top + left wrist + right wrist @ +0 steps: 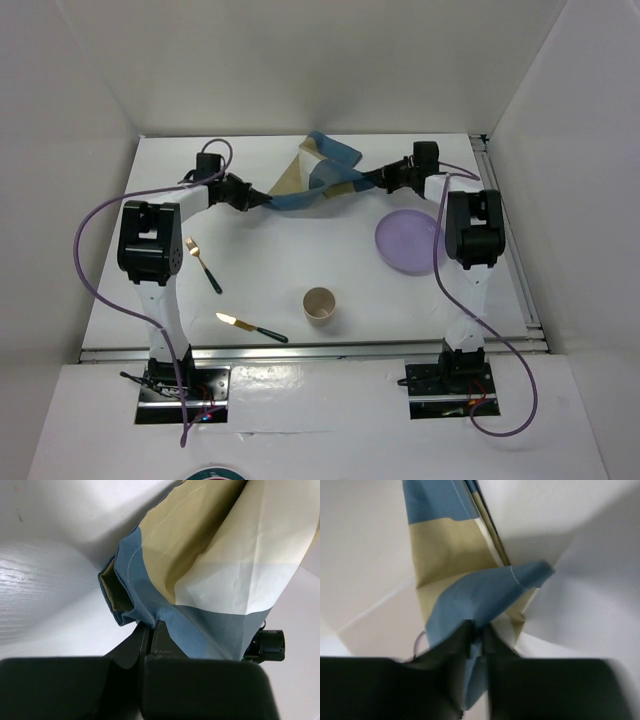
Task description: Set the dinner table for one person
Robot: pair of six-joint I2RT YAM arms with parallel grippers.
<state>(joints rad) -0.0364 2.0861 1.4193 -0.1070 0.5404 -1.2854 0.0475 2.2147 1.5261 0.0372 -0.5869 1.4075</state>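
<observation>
A blue-and-tan cloth placemat (318, 172) hangs crumpled above the far middle of the dinner table (280, 265), stretched between both arms. My left gripper (268, 199) is shut on its left blue edge; in the left wrist view the fingers (151, 629) pinch the blue hem of the placemat (200, 565). My right gripper (362, 183) is shut on the right edge, and in the right wrist view its jaws (479, 632) clamp a blue fold of the placemat (470, 600). A purple plate (405, 242), a paper cup (319, 305), a gold fork (202, 263) and a gold knife (250, 326) lie on the table.
White walls enclose the table on three sides. A metal rail (510, 240) runs along the right edge and another (310, 350) along the near edge. Purple cables (100, 215) loop off both arms.
</observation>
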